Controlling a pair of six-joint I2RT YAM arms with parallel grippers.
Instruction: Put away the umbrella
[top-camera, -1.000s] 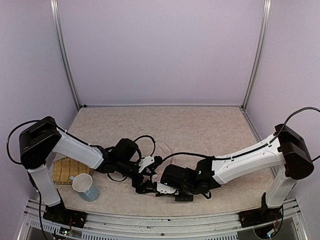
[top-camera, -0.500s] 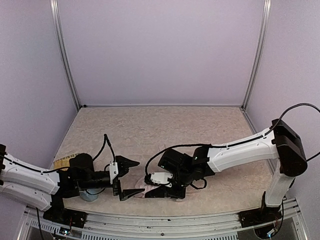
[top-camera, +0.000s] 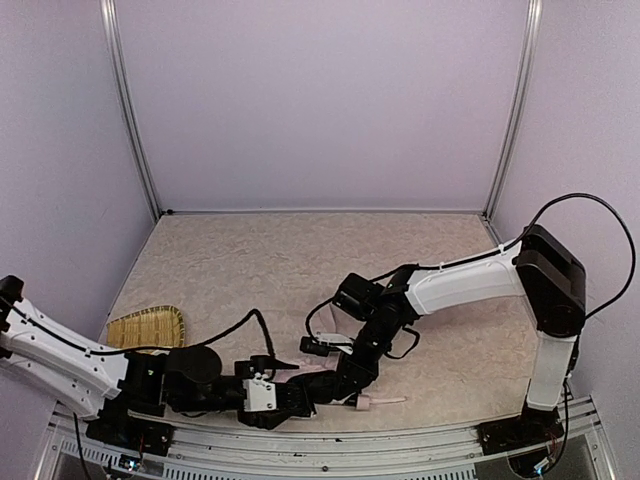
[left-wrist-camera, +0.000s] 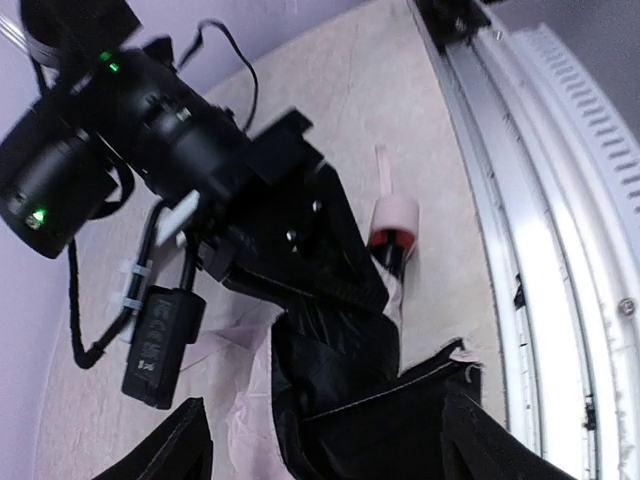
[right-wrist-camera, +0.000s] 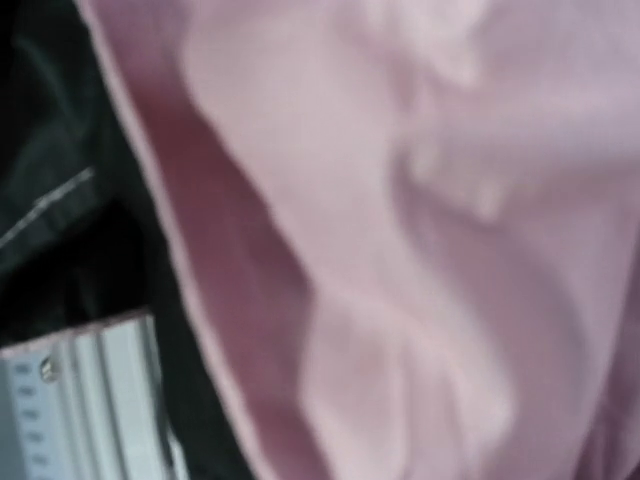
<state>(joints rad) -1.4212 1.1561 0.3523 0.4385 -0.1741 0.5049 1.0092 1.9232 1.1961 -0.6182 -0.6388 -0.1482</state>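
The umbrella (top-camera: 318, 384) lies collapsed near the table's front edge, black lining and pale pink fabric bunched together. Its small pink handle (top-camera: 365, 403) points right, with the strap trailing beside it. The handle also shows in the left wrist view (left-wrist-camera: 397, 213). My left gripper (top-camera: 298, 396) is held up near the front edge, jaws wide apart around the black and pink fabric (left-wrist-camera: 330, 400). My right gripper (top-camera: 347, 378) points down onto the umbrella just left of the handle. Pink fabric (right-wrist-camera: 400, 250) fills the right wrist view and hides its fingers.
A yellow woven tray (top-camera: 146, 327) lies at the left. The metal front rail (top-camera: 400, 440) runs right beside the umbrella and shows in the left wrist view (left-wrist-camera: 540, 250). The enclosure's lilac walls close in the back and both sides.
My left gripper has risen near the front edge, and its open jaws now sit around the umbrella. My right forearm has swung to point down at the umbrella. The pink handle now shows.
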